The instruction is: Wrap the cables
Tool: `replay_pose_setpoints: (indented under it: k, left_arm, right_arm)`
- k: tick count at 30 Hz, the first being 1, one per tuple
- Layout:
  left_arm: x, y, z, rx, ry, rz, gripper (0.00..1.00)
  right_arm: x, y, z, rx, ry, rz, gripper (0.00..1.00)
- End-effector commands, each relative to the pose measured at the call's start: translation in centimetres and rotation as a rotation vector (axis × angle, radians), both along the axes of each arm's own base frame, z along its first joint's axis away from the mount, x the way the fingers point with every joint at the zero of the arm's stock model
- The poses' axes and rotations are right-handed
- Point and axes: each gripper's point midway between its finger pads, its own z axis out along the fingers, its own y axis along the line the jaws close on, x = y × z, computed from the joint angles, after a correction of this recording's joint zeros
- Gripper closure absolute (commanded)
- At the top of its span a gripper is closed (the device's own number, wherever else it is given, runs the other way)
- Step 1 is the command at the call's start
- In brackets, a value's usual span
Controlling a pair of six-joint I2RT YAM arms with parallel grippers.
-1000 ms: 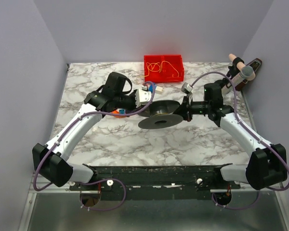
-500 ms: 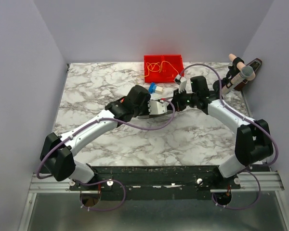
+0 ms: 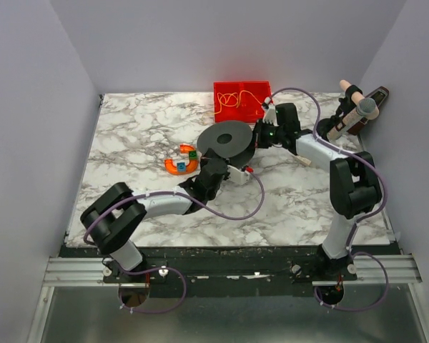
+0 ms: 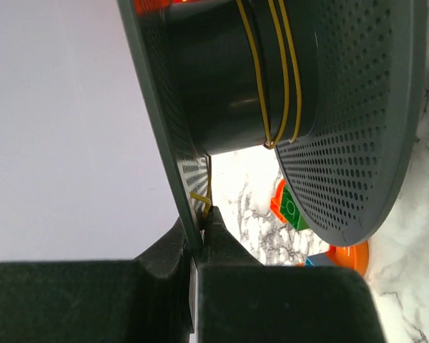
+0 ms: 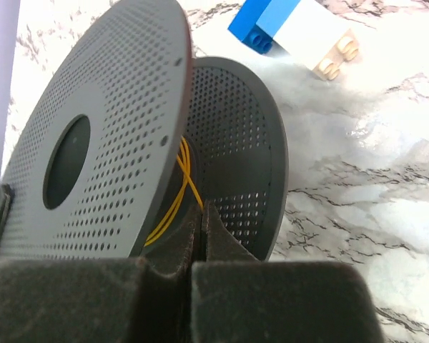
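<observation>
Your spool (image 3: 225,140) holds a few cable (image 4: 286,71) turns; the bin (image 3: 232,116) behind holds more. Your left gripper (image 4: 202,225) pinches its rim, your right gripper (image 5: 201,214) the cable.

We log a white marble bench (image 3: 129,128). On it: red tray (image 3: 232,116) at the far edge, orange curved piece (image 3: 177,168) left of centre with small coloured blocks (image 3: 190,151) touching it, and a blue-and-white block (image 5: 286,28).
</observation>
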Motion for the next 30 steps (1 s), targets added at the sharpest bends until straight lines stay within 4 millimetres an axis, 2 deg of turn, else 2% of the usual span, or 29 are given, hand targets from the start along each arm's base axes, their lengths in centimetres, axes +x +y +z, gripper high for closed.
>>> replay_pose_setpoints:
  k: [1,3,9,13,16,18,20,24,27,30]
  left_arm:
    - [0.4,-1.6,-0.1,0.233,-0.156,-0.075,1.00]
    - [0.3,-2.0,-1.2,0.248,-0.139,-0.088,1.00]
    - [1.1,-3.1,-5.0,0.327,-0.056,-0.083,1.00]
    - [1.9,-4.3,-7.4,0.349,0.022,-0.081,1.00]
    - [1.8,-4.8,-9.0,0.363,0.093,-0.070,1.00]
    - [0.7,-5.1,-9.8,0.350,0.160,-0.072,1.00]
    - [-1.5,-6.1,-10.2,0.341,0.228,-0.106,1.00]
    - [-5.0,-7.8,-9.5,0.335,0.219,-0.132,1.00]
    - [-6.6,-8.7,-9.2,0.364,0.182,-0.134,1.00]
    - [-8.3,-9.7,-9.8,0.389,0.175,-0.153,1.00]
  right_arm:
    - [-0.7,3.3,1.9,0.086,0.034,0.063,0.99]
    - [-0.8,3.9,1.2,0.119,0.069,0.077,0.99]
    - [-1.1,4.6,-2.5,0.169,0.147,0.069,0.99]
    - [-0.4,4.7,-3.5,0.179,0.171,0.053,0.99]
    - [-0.2,4.0,-4.1,0.169,0.172,0.039,0.98]
    - [-0.5,3.5,-4.5,0.162,0.178,0.044,0.97]
    - [-1.5,2.8,-5.1,0.146,0.190,0.051,0.98]
    - [-4.0,1.6,-5.2,0.113,0.175,0.060,0.99]
    - [-5.5,1.1,-4.1,0.113,0.151,0.075,0.99]
    - [-6.9,0.8,-3.2,0.120,0.136,0.095,0.99]
